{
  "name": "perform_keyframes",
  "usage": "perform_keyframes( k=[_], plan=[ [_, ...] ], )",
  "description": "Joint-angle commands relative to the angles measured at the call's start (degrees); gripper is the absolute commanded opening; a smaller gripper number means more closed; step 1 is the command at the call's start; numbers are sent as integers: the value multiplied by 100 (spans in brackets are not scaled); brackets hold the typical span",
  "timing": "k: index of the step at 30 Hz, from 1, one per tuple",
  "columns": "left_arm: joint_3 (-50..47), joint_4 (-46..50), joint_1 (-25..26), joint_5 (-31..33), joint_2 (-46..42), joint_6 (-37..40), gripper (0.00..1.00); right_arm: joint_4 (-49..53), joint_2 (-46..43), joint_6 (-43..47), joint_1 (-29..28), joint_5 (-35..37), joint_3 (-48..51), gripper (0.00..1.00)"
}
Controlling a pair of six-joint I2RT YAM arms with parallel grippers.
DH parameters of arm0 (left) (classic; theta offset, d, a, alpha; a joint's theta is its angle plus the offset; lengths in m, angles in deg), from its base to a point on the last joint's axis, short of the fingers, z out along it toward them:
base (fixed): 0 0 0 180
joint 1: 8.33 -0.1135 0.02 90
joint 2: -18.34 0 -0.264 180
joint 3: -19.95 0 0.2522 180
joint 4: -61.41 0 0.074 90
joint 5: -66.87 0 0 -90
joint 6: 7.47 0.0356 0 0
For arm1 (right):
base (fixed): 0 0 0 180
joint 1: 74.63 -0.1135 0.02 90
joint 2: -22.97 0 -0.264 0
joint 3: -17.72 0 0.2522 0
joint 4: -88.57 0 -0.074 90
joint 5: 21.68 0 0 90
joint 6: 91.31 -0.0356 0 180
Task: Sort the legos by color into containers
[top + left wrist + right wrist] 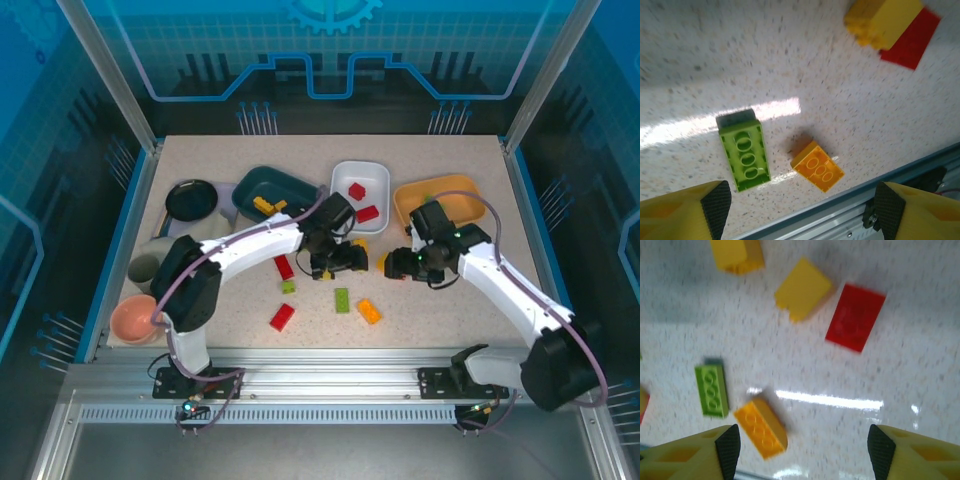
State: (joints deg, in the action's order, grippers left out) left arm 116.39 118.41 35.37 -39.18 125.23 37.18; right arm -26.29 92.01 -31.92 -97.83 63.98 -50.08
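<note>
Loose legos lie on the speckled table between the arms: a green brick (pixel 342 300), an orange brick (pixel 368 311), two red bricks (pixel 283 267) (pixel 282 317) and a small green one (pixel 288 287). My left gripper (pixel 335 262) (pixel 801 207) hangs open behind the green brick (pixel 745 155) and the orange brick (pixel 817 166), holding nothing. My right gripper (pixel 408 265) (pixel 804 452) is open and empty behind and to the right of the same orange brick (pixel 761 428), with a yellow brick (pixel 802 288) and a red brick (pixel 855 316) close by. At the back stand the teal tray (pixel 262 180), white tray (pixel 345 170) and orange tray (pixel 455 185).
A black round dish (pixel 190 198) sits at the back left, a grey cup (pixel 148 267) and a pink bowl (pixel 133 318) along the left edge. The white tray holds two red bricks (pixel 357 190); the teal tray holds a yellow one (pixel 265 205). The table's metal front rail (pixel 880 185) runs close below the grippers.
</note>
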Motion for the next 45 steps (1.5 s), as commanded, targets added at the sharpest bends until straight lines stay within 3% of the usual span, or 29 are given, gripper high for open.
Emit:
perform_keyframes(
  k=[1,7,10,14,24,28,35,40,45],
  plan=[
    [171,392,-2,-76,108,-454,78,504,-250,100,-419,-252,94,71],
    [-405,395,-46,632,-405,-1348,78,145,348,210,-1552,-90,333,71],
    [-920,586,-270,1079,-980,-1841,78,-120,831,330,-1858,67,328,71],
    [-1564,527,-657,1271,-1697,-2210,78,-268,1508,494,-2063,325,70,72],
    [-1822,602,-955,1605,-2421,-2149,78,-582,2513,649,-2199,417,-161,63],
    [-1918,615,-1029,1622,-2550,-2123,78,-655,2772,633,-2214,400,-241,55],
    [-1873,682,-1120,1867,-2797,-1971,78,-465,2665,578,-2197,763,-467,29],
    [-1630,951,-1160,2603,-3241,-1713,78,-273,2387,582,-1980,655,-1452,26],
    [-1715,925,-1311,3178,-3736,-1639,78,-590,3607,482,-1781,156,-3413,24]
  ],
)
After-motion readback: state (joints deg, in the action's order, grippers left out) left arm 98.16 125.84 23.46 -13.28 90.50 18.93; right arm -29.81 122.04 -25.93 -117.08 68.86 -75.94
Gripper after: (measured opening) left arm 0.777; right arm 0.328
